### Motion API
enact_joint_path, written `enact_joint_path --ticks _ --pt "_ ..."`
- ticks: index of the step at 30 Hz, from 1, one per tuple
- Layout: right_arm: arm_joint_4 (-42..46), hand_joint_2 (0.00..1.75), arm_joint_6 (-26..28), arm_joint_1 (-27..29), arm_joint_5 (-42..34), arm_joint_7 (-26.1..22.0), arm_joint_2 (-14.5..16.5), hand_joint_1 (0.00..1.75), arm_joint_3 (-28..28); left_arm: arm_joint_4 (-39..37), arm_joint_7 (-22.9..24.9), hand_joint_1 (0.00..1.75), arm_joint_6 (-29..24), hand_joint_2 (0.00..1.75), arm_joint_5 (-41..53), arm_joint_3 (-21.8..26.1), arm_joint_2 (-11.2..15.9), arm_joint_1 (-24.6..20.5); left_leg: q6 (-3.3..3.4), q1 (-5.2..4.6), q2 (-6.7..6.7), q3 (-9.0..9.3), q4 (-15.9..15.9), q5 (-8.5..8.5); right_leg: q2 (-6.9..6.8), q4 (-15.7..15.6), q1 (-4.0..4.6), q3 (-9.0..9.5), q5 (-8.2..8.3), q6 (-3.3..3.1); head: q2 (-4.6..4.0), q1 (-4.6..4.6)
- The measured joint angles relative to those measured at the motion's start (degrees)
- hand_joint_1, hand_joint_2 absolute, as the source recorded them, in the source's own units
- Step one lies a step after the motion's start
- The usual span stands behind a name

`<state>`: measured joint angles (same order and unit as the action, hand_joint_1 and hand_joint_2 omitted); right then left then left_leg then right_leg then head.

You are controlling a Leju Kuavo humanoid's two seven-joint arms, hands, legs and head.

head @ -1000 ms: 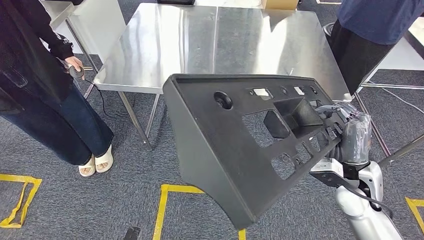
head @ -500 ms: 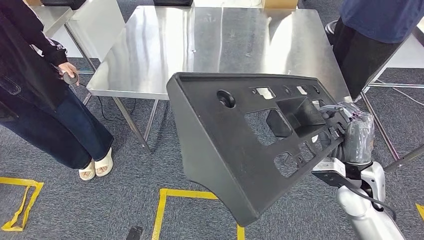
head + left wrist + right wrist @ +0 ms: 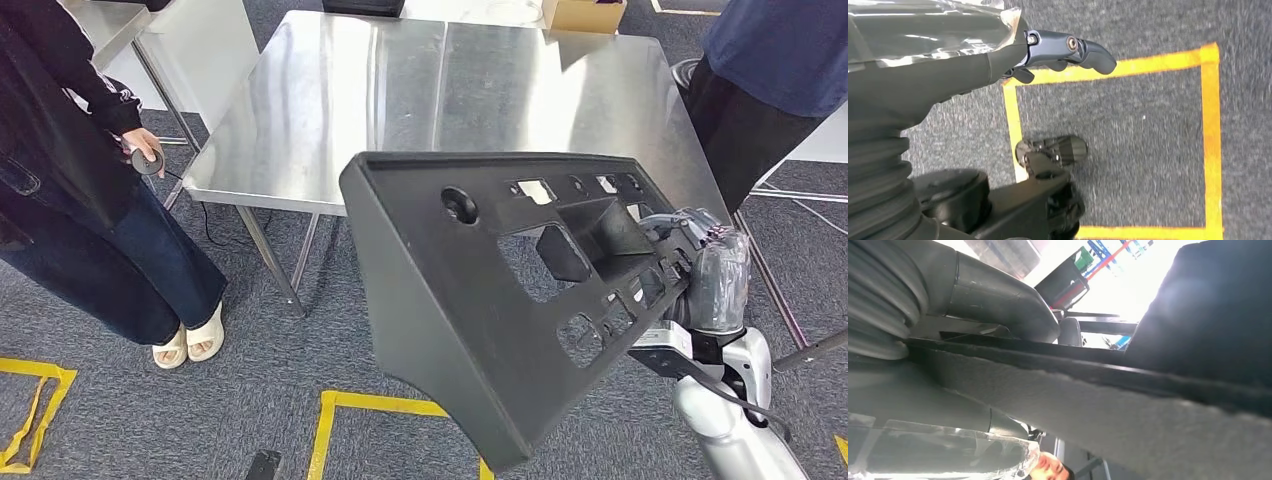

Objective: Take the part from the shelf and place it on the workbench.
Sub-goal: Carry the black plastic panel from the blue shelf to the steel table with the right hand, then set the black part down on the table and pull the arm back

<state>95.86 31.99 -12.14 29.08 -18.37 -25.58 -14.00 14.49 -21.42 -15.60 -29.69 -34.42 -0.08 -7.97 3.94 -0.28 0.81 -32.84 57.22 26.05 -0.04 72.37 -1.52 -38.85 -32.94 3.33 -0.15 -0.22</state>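
The part (image 3: 450, 290) is a large black plastic panel with several cut-outs and a boxy recess, carried tilted in front of me above the carpet. My right hand (image 3: 705, 270), under a clear plastic cover, grips the panel's right edge. In the right wrist view the panel's edge (image 3: 1148, 405) runs across the picture with the hand's grey thumb (image 3: 998, 300) against it. The workbench (image 3: 400, 90) is a bare stainless steel table just beyond the panel. My left hand (image 3: 1058, 47) hangs over the floor with its fingers loosely stretched out, holding nothing.
A person in dark clothes (image 3: 80, 200) stands left of the workbench holding a small device. Another person in a blue top (image 3: 770, 70) stands at its right end. A cardboard box (image 3: 583, 14) lies beyond the bench. Yellow tape (image 3: 360, 405) marks the carpet.
The whole picture has shifted slightly, so the camera has moved. The panel stays gripped in my right hand, tilted the same way.
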Motion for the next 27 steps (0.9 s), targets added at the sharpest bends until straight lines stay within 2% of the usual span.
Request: enact_joint_path --ticks 1,2,3,4,5,6,7,8,10,11,13,15,16,17,18,20,21,22,25,27 --pt "0.0 1.75 0.0 0.2 0.0 0.0 0.0 1.75 0.0 0.0 0.1 0.00 0.0 1.75 0.1 0.0 -0.1 0.0 -0.01 -0.03 0.15 0.51 0.0 0.47 0.01 0.7 0.03 -1.44 -0.18 0.12 0.00 0.00" --pt "0.0 1.75 0.0 0.4 0.1 0.1 0.0 1.75 0.0 0.0 0.1 0.00 0.1 1.75 0.2 0.0 -0.1 0.1 -0.07 -0.03 0.29 1.18 0.0 1.01 0.01 -0.7 -0.01 -1.86 0.60 0.49 0.00 0.01" --pt "0.0 1.75 0.0 0.5 0.2 0.1 0.0 1.75 0.0 0.0 0.2 0.00 0.1 1.75 0.3 0.0 -0.1 0.1 -0.21 0.00 0.39 1.96 0.0 1.61 0.00 -3.7 -0.10 -1.38 2.44 1.11 0.00 0.01" --pt "0.0 1.75 0.0 0.5 0.2 0.1 0.0 1.75 0.0 0.0 0.2 0.00 0.1 1.75 0.3 0.0 -0.1 0.1 -0.43 -0.03 0.47 2.57 0.0 2.26 -0.06 -7.6 -0.22 -0.46 5.26 1.89 0.00 0.04" --pt "0.0 1.75 0.1 0.6 0.3 0.1 0.0 1.75 0.0 0.0 0.2 0.00 0.2 1.75 0.3 0.0 -0.1 0.1 -0.71 -0.07 0.53 3.26 0.2 2.95 -0.17 -10.8 -0.27 0.36 7.42 2.13 0.00 0.04" --pt "0.0 1.75 0.1 0.7 0.3 0.1 0.1 1.75 0.0 0.0 0.3 0.00 0.2 1.75 0.4 0.0 -0.1 0.0 -1.05 -0.17 0.56 3.67 0.3 3.60 -0.29 -12.9 -0.19 1.11 9.01 1.84 0.00 0.02" --pt "0.0 1.75 0.2 0.8 0.3 0.1 0.1 1.75 0.0 0.0 0.3 0.00 0.2 1.75 0.4 0.0 0.0 0.0 -1.42 -0.26 0.55 4.02 0.4 4.09 -0.36 -13.8 -0.08 1.53 9.75 1.14 0.00 -0.01" --pt "0.1 1.75 0.2 0.8 0.3 0.2 0.1 1.75 0.0 0.0 0.4 0.00 0.3 1.75 0.4 0.0 0.0 0.0 -1.69 -0.30 0.51 4.37 0.6 4.40 -0.36 -13.8 0.04 1.82 9.42 0.18 0.00 -0.05" --pt "0.3 1.75 0.3 0.8 0.4 0.2 0.2 1.75 0.1 0.0 0.4 0.00 0.3 1.75 0.6 0.0 0.0 -0.1 -2.14 -0.21 0.26 3.65 2.3 4.18 -0.18 -13.8 -0.11 2.65 9.19 -0.96 0.00 -0.12" --pt "0.5 1.75 0.3 0.8 0.5 0.2 0.2 1.75 0.1 0.0 0.4 0.00 0.3 1.75 0.7 0.0 0.0 -0.2 -2.35 -0.12 0.09 2.22 4.6 3.90 -0.14 -13.8 -0.20 3.09 8.90 -1.42 0.00 -0.17" --pt "0.7 1.75 0.3 0.7 0.7 0.3 0.2 1.75 0.1 0.0 0.4 0.00 0.3 1.75 0.8 0.0 0.0 -0.3 -2.93 0.06 -0.22 -2.38 11.3 4.59 -0.11 -13.8 -0.22 3.93 8.10 -2.18 0.00 -0.22" --pt "0.7 1.75 0.2 0.6 0.8 0.3 0.3 1.75 0.0 0.0 0.4 0.00 0.4 1.75 0.8 -0.1 0.0 -0.2 -3.34 0.23 -0.34 -7.24 16.6 7.30 -0.08 -13.9 -0.08 4.85 7.14 -2.50 0.00 -0.24" --pt "0.7 1.75 0.1 0.5 0.9 0.3 0.4 1.75 -0.1 0.0 0.4 0.00 0.5 1.75 0.8 -0.1 0.0 -0.1 -3.38 0.29 -0.35 -8.74 17.2 8.08 -0.05 -13.9 -0.02 5.44 6.63 -2.53 0.00 -0.24" --pt "0.7 1.75 0.1 0.5 0.9 0.2 0.4 1.75 -0.1 0.0 0.5 0.00 0.6 1.75 0.8 -0.1 0.0 -0.1 -3.27 0.32 -0.35 -9.33 16.1 7.62 -0.02 -13.9 0.04 6.15 6.08 -2.52 0.00 -0.25" --pt "0.7 1.75 0.0 0.4 0.9 0.2 0.5 1.75 -0.2 0.0 0.5 0.00 0.6 1.75 0.8 -0.1 0.0 -0.1 -3.01 0.31 -0.36 -9.02 13.5 5.82 0.00 -13.9 0.08 6.92 5.53 -2.46 0.00 -0.25" --pt "0.7 1.75 0.0 0.1 0.9 0.2 0.6 1.75 -0.2 0.0 0.5 0.00 0.6 1.75 0.8 0.0 0.1 -0.1 -2.10 0.04 -0.37 -7.09 6.3 0.32 0.06 -13.9 0.23 8.25 4.41 -2.13 0.00 -0.21" --pt "0.7 1.75 0.0 0.0 0.9 0.2 0.7 1.75 -0.2 0.0 0.5 0.00 0.6 1.75 0.8 0.0 0.2 -0.1 -1.68 -0.13 -0.34 -6.27 3.8 -1.31 0.13 -14.0 0.33 8.73 3.95 -1.83 0.00 -0.19" --pt "0.7 1.75 -0.1 -0.1 0.9 0.2 0.7 1.75 -0.2 0.0 0.5 0.00 0.6 1.75 0.8 0.0 0.2 -0.1 -1.31 -0.35 -0.31 -5.67 2.3 -2.22 0.20 -14.1 0.40 9.13 3.63 -1.46 0.00 -0.19" --pt "0.7 1.75 -0.3 -0.6 0.8 0.1 0.8 1.75 -0.2 0.1 0.5 0.00 0.6 1.75 0.8 0.0 0.2 -0.1 -0.38 -0.58 -0.15 -4.01 1.0 -2.34 0.28 -13.0 0.52 9.58 3.93 -0.24 0.00 -0.20" --pt "0.6 1.75 -0.3 -1.2 0.8 -0.1 0.8 1.75 -0.3 0.1 0.5 0.00 0.6 1.75 0.9 0.0 0.2 -0.2 0.22 -0.50 -0.13 -2.42 0.4 -2.16 0.21 -9.4 0.51 7.86 3.57 -0.08 0.00 -0.14"
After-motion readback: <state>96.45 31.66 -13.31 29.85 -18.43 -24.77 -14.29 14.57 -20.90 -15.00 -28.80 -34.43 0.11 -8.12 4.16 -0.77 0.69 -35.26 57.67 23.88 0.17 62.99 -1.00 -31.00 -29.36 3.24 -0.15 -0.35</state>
